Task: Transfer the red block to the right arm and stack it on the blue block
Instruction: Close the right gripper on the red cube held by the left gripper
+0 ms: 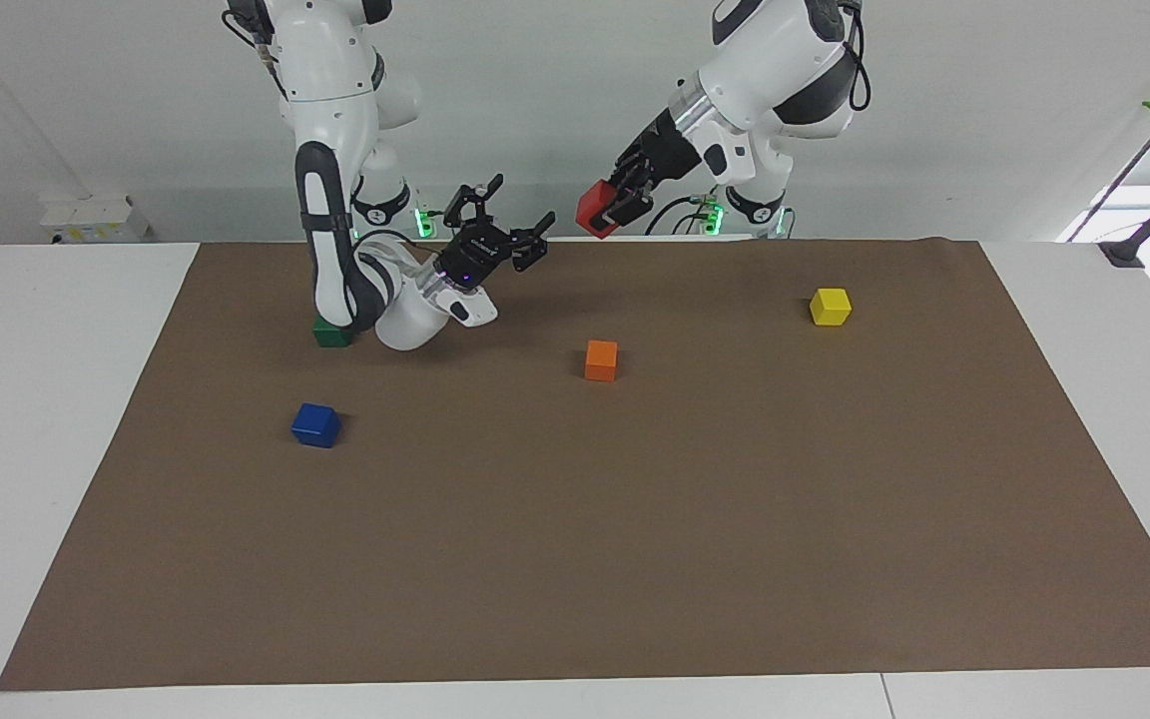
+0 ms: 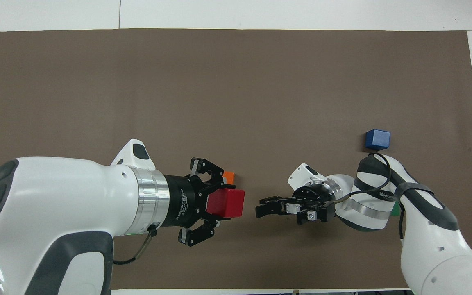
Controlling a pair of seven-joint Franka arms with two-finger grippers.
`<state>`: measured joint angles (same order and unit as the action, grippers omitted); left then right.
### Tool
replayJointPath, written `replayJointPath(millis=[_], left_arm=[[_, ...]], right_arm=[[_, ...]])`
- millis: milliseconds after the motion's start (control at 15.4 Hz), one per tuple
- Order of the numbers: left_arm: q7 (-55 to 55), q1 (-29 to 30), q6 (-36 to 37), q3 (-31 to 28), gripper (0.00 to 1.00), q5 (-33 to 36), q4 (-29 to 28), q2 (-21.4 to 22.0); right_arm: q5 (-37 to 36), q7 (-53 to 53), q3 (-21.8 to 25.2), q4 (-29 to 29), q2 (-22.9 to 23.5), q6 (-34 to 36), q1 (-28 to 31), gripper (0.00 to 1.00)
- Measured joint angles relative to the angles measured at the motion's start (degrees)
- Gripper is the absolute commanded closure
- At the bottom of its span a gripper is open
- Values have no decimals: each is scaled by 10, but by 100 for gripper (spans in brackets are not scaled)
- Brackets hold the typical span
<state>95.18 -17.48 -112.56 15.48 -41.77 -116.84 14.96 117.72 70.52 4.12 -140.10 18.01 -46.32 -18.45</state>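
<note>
My left gripper is shut on the red block and holds it in the air over the robots' edge of the brown mat. In the overhead view the red block sticks out of the left gripper. My right gripper is open and empty, raised, and points at the red block with a small gap between them; it also shows in the overhead view. The blue block lies on the mat toward the right arm's end, also seen from overhead.
An orange block lies mid-mat, partly covered by the left gripper in the overhead view. A yellow block lies toward the left arm's end. A green block sits under the right arm's elbow.
</note>
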Motion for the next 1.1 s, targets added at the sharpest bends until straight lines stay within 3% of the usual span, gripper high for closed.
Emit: replayJointPath(millis=[390, 779, 1104], left_arm=[[54, -20, -7, 3, 99, 0, -6, 7], [58, -25, -58, 25, 99, 0, -55, 28], [59, -25, -80, 33, 96, 0, -67, 39]], right_arm=[[19, 51, -1, 45, 65, 13, -40, 0], [82, 51, -20, 60, 67, 13, -61, 0], [89, 59, -21, 60, 67, 11, -73, 0]])
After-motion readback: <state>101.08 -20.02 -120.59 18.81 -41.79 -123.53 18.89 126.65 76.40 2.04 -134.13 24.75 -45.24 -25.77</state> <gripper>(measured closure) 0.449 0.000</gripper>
